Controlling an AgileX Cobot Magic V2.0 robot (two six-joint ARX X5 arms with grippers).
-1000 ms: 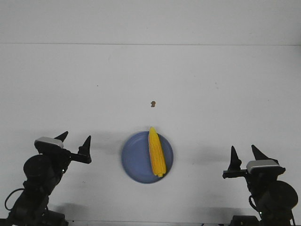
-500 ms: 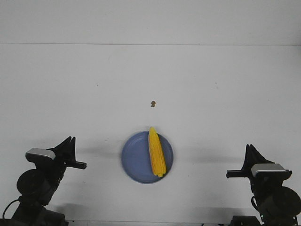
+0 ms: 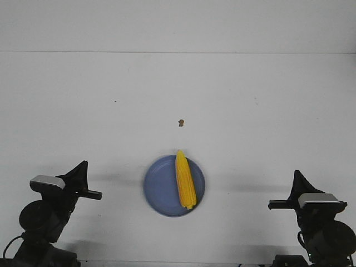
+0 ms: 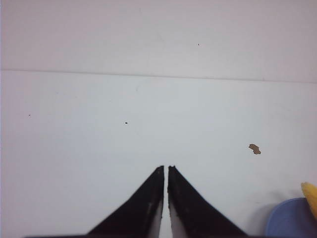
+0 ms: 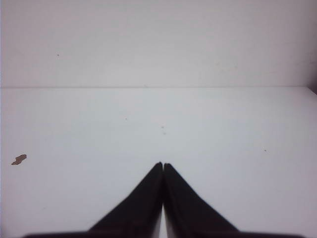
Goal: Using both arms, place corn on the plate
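The yellow corn (image 3: 184, 179) lies on the right half of the round blue plate (image 3: 159, 189), its pointed end at the far rim. A bit of the plate (image 4: 292, 220) and the corn's tip (image 4: 310, 194) show at the edge of the left wrist view. My left gripper (image 3: 83, 164) is shut and empty, well left of the plate; its jaws (image 4: 165, 168) stand almost together. My right gripper (image 3: 296, 173) is shut and empty, well right of the plate, with its jaws (image 5: 163, 164) closed tip to tip.
A small brown speck (image 3: 181, 123) lies on the white table beyond the plate; it also shows in the left wrist view (image 4: 254, 148) and the right wrist view (image 5: 19, 159). A seam (image 3: 178, 53) crosses the table at the back.
Both grippers have closed from wide open a second ago. The corn and plate have not moved.
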